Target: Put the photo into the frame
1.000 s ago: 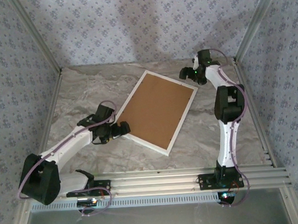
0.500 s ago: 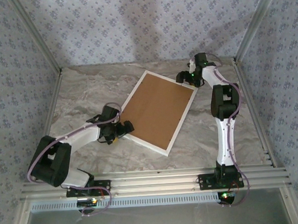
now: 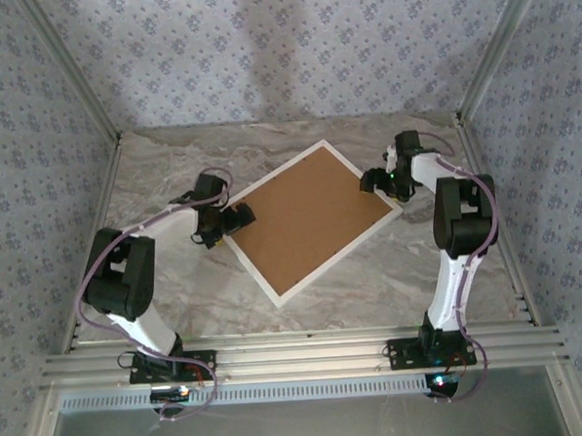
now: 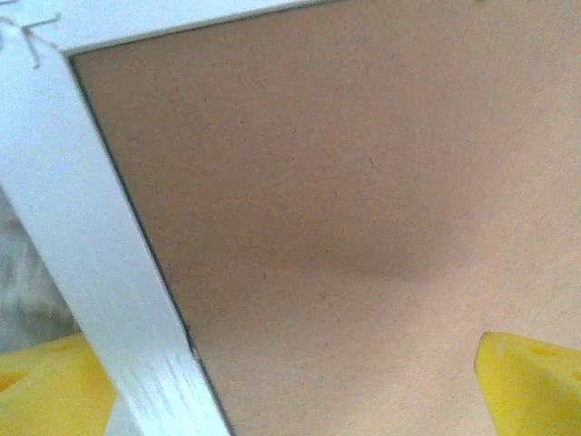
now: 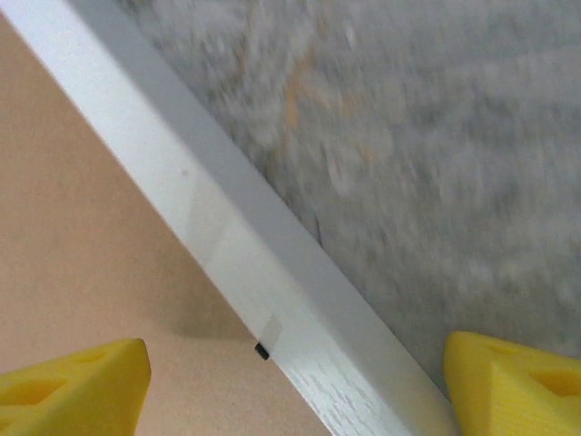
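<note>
One white frame (image 3: 339, 255) lies brown board (image 3: 311, 222) up.

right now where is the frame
From above, the frame lies diagonally mid-table, left gripper at its left corner, right gripper at its right edge.

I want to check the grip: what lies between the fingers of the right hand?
The right hand straddles the frame rail: in the right wrist view it runs between the yellow fingers, brown board on one side, table on the other.

White frame (image 3: 342, 257), plain brown backing board (image 3: 310, 217), grey, seemingly marbled table (image 3: 373, 292)
</note>
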Tool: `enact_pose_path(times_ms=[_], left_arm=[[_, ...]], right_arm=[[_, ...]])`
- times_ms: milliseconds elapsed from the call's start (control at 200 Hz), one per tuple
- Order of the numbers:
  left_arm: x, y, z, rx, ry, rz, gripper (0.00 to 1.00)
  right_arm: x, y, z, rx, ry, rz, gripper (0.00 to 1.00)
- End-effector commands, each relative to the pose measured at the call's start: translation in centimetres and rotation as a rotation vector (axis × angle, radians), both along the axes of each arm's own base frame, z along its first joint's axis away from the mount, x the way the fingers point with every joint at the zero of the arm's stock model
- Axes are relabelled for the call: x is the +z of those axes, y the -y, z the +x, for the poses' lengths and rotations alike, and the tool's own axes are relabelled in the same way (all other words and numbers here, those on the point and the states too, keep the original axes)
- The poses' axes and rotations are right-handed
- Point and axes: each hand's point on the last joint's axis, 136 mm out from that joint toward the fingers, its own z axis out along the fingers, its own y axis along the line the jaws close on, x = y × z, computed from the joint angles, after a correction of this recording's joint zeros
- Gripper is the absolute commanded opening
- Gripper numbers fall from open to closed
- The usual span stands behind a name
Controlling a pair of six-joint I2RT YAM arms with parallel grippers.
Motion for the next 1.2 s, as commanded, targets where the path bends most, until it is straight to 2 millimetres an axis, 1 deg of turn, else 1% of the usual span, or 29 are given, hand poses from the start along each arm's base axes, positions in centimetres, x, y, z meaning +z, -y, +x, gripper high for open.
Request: enact_pose_path(times_ms=[0,45,65,75,95,210,275,335,455,520,570,585,605,670,750,800,895,954,1004,1104,1194], left_arm=[[3.3,2.8,4.4,-0.096,0.150,-0.073,0.98],[3.2,3.1,5.1,-0.106,0.149,-0.072,0.99],[3.3,3.2,5.5,-0.111,0.150,-0.073,0.98],[3.2,3.3,5.6,-0.114,0.149,-0.072,0.99],[3.2,3.3,5.9,-0.118,0.146,-0.073,0.98],[2.9,3.7,7.3,-0.142,0.124,-0.073,0.98],[3.0,3.9,7.9,-0.156,0.124,-0.071,0.98],[2.9,4.0,8.5,-0.168,0.122,-0.064,0.99],[3.1,3.9,9.4,-0.189,0.124,-0.047,0.99],[3.3,3.5,9.7,-0.195,0.125,-0.031,0.99],[3.4,2.9,9.7,-0.194,0.123,-0.011,0.98],[3.5,2.7,9.7,-0.194,0.123,-0.005,0.98],[3.6,2.4,9.6,-0.192,0.122,0.005,0.99],[3.6,1.5,9.0,-0.192,0.110,0.036,0.99],[3.4,0.5,7.5,-0.196,0.086,0.076,0.98],[3.1,0.0,6.3,-0.202,0.069,0.085,0.99],[2.9,-0.4,3.9,-0.221,0.049,0.078,0.99],[2.9,-0.7,2.4,-0.230,0.039,0.081,0.98],[2.7,-1.1,1.4,-0.233,0.029,0.087,0.97],[2.6,-1.7,-0.3,-0.247,0.011,0.108,0.91],[2.2,-2.2,-1.1,-0.266,-0.002,0.149,0.81]], right_arm=[[0.5,-1.8,-3.6,-0.017,-0.052,0.052,0.85],[0.6,-2.2,-4.7,-0.012,-0.057,0.068,0.85],[1.1,-2.5,-4.9,-0.005,-0.048,0.075,0.85],[0.5,-2.5,-5.8,-0.004,-0.072,0.076,0.85],[0.2,-2.7,-6.7,0.000,-0.085,0.076,0.85],[0.2,-3.8,-10.0,0.012,-0.121,0.076,0.86],[0.3,-4.2,-11.5,0.007,-0.137,0.079,0.86],[0.5,-4.5,-12.6,0.008,-0.148,0.083,0.88],[1.6,-4.5,-13.3,0.003,-0.143,0.076,0.91],[2.5,-4.4,-13.1,0.000,-0.126,0.077,0.96],[3.3,-4.2,-12.4,0.006,-0.093,0.064,1.00],[3.3,-4.0,-12.7,0.009,-0.107,0.049,1.00],[3.3,-3.7,-12.6,0.014,-0.105,0.029,1.00],[3.6,-2.8,-12.1,0.039,-0.099,-0.033,1.00],[3.5,-1.6,-11.8,0.065,-0.116,-0.103,1.00],[3.3,-0.8,-11.6,0.078,-0.124,-0.156,1.00],[3.3,0.2,-11.5,0.096,-0.121,-0.216,1.00],[3.4,0.7,-11.5,0.093,-0.115,-0.226,1.00],[3.5,1.2,-11.5,0.082,-0.114,-0.229,0.98],[3.6,2.1,-11.6,0.065,-0.123,-0.250,0.95],[3.6,2.6,-11.7,0.057,-0.130,-0.266,0.93]])
